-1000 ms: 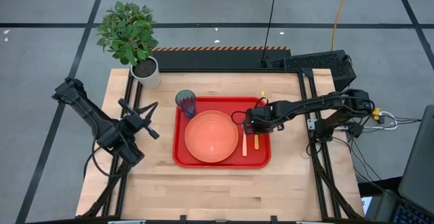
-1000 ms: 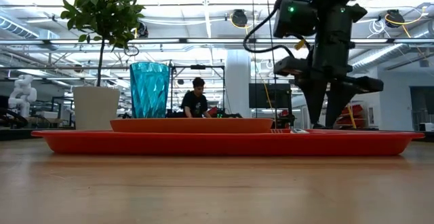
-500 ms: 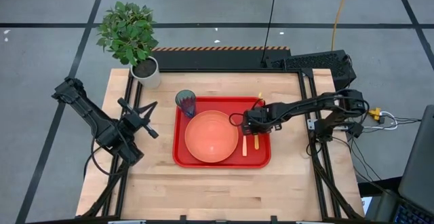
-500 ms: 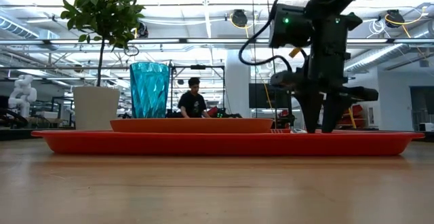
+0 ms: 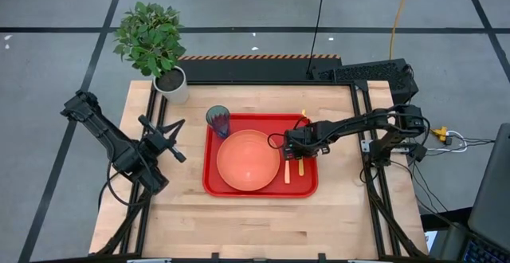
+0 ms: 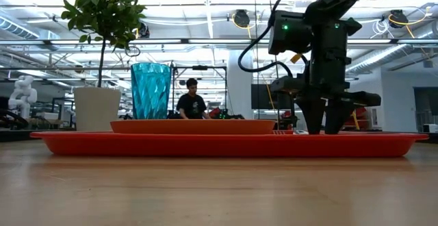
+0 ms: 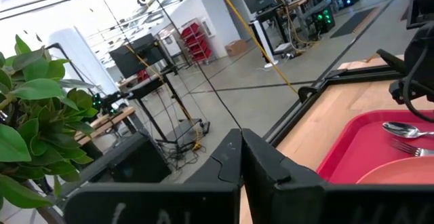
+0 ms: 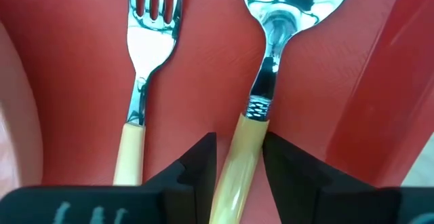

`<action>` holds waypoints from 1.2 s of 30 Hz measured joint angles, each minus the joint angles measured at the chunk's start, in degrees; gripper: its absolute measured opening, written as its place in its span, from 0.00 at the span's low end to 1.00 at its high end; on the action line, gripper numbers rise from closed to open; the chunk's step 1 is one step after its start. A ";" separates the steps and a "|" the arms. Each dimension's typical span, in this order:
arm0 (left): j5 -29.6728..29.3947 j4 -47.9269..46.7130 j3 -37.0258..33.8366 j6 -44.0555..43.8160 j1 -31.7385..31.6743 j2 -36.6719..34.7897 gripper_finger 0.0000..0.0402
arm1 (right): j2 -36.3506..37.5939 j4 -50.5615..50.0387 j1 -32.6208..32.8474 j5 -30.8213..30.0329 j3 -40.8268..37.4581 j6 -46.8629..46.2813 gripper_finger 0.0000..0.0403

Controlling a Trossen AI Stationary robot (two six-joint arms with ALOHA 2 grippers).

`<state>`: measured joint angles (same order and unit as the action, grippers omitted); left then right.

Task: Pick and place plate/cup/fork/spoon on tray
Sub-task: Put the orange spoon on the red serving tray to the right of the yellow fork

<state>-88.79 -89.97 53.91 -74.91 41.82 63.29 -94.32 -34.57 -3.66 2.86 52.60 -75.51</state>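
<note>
Right gripper [image 8: 239,176], lower centre of frame: fingers straddle the spoon [image 8: 271,68] handle on the red tray [image 8: 203,81], beside the fork [image 8: 146,54]; grip unconfirmed. Left gripper [image 7: 241,157] closed, empty.

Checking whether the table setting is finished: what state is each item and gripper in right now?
plate: flat on the tray, empty.
cup: upright on the tray's back left corner.
fork: lying on the tray beside the plate.
spoon: lying on the tray, handle between the right gripper's fingers.
tray: on the table, holding all four items.
right gripper: down over the spoon handle.
left gripper: shut, empty, left of the tray.
</note>
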 joint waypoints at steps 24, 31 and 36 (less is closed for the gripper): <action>0.00 0.02 0.02 0.02 0.00 0.00 0.04 | 0.35 -0.33 1.55 2.00 -0.09 -1.68 0.13; -0.01 0.00 0.02 0.03 0.00 0.00 0.05 | 3.20 -1.83 1.60 1.91 -0.26 -2.73 0.10; -0.02 0.01 0.02 0.02 0.00 0.01 0.01 | 5.77 -4.03 2.66 0.73 -0.26 -4.96 0.10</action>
<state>-88.82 -89.96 53.93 -74.89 41.82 63.30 -88.56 -38.59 -1.00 3.59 52.34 -80.47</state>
